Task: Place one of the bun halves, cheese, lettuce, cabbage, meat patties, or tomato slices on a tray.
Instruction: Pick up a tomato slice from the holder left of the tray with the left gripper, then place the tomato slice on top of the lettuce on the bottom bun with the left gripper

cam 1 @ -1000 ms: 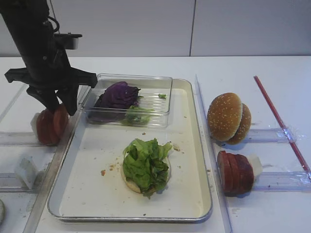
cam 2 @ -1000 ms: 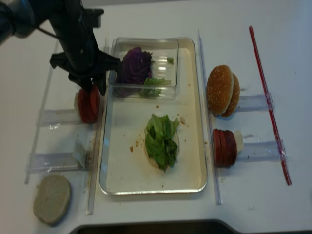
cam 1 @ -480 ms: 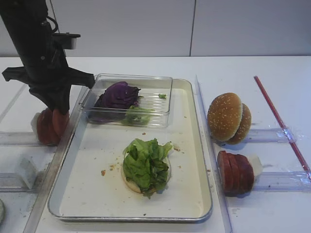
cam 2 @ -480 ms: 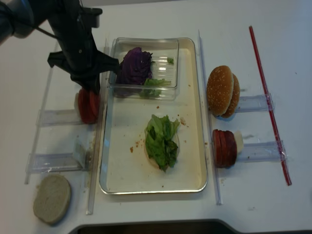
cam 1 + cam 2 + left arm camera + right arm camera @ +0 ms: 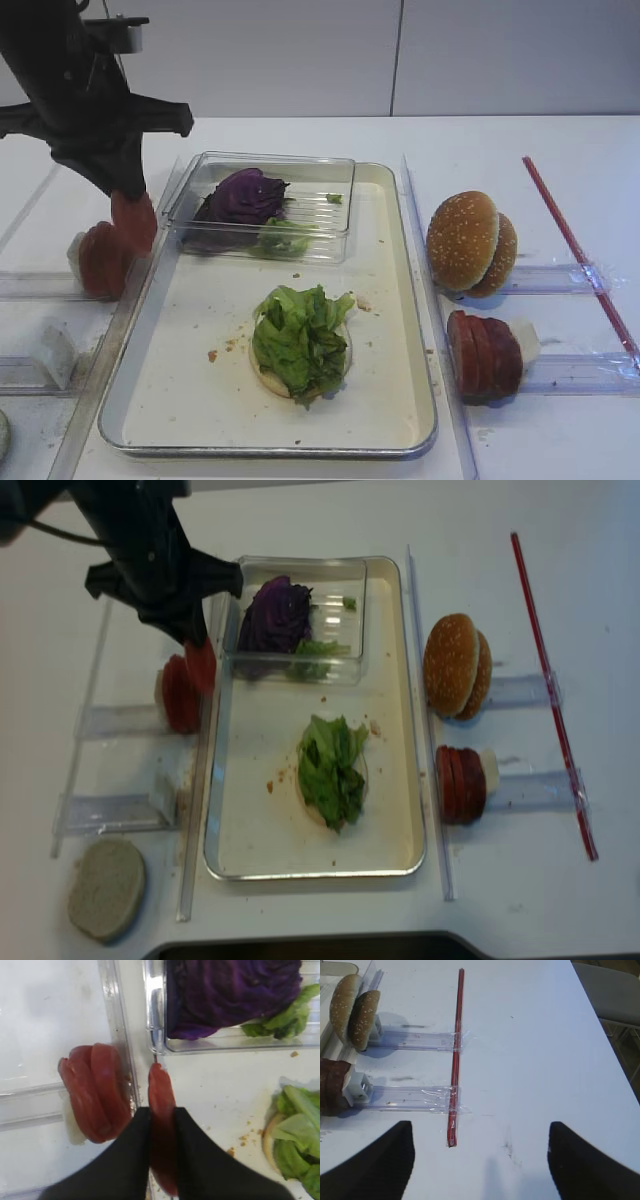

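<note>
My left gripper [image 5: 127, 198] [image 5: 161, 1125] [image 5: 192, 648] is shut on one tomato slice [image 5: 134, 222] [image 5: 159, 1091] [image 5: 201, 666], held on edge just above the tray's left rim. The other tomato slices [image 5: 100, 260] [image 5: 92, 1092] [image 5: 178, 695] stand in their holder just left of it. The tray [image 5: 385, 280] [image 5: 392, 780] holds lettuce [image 5: 298, 340] [image 5: 330, 770] on a pale bun. Cabbage [image 5: 243, 195] [image 5: 230, 995] lies in a clear box. Sesame bun halves [image 5: 470, 243] [image 5: 352, 1010] stand to the right. My right gripper [image 5: 480, 1160] is open over bare table.
The clear plastic box [image 5: 330, 165] sits across the tray's far end. Darker maroon slices [image 5: 485, 355] [image 5: 332, 1092] stand in a rail right of the tray. A red stick [image 5: 580, 255] [image 5: 456, 1055] lies taped far right. A pale flat bun half [image 5: 105, 888] lies at the front left.
The left gripper closed on one tomato slice in the row, then lifted it up and slightly toward the tray. The right gripper was already open and has not moved.
</note>
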`<state>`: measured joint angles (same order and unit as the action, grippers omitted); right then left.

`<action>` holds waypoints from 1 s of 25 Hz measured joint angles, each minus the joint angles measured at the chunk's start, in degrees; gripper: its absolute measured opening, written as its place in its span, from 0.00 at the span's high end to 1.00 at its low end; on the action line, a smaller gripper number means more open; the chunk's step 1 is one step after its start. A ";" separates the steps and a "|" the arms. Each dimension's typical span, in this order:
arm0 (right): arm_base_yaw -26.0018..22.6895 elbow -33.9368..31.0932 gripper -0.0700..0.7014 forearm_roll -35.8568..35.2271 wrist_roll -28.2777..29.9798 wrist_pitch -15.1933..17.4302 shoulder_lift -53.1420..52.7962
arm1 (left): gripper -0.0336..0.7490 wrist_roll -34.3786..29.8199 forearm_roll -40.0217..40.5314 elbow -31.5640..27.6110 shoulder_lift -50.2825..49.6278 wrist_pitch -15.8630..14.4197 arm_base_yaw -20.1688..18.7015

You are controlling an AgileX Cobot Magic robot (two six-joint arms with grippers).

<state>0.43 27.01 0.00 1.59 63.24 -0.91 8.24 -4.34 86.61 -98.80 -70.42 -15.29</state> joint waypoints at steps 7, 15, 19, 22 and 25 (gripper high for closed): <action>0.00 0.00 0.18 0.00 0.00 0.00 0.00 | 0.86 -2.13 -12.92 0.00 5.15 -0.22 -0.29; 0.00 0.00 0.18 0.00 0.00 0.00 0.00 | 0.86 -3.26 -16.31 -5.46 8.42 -0.22 -8.79; 0.00 0.00 0.18 0.00 0.00 0.00 0.00 | 0.86 -3.73 -16.45 -6.96 8.42 -0.22 -12.89; 0.00 0.00 0.18 0.00 0.00 0.00 0.00 | 0.86 -3.92 -16.45 -7.08 8.42 -0.22 -14.08; 0.00 0.00 0.18 0.00 0.00 0.00 0.00 | 0.86 -4.16 -16.75 -7.18 8.28 -0.22 -14.38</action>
<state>0.43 27.01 0.00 1.59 63.24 -0.91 4.07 -21.09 79.44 -90.51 -70.64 -29.67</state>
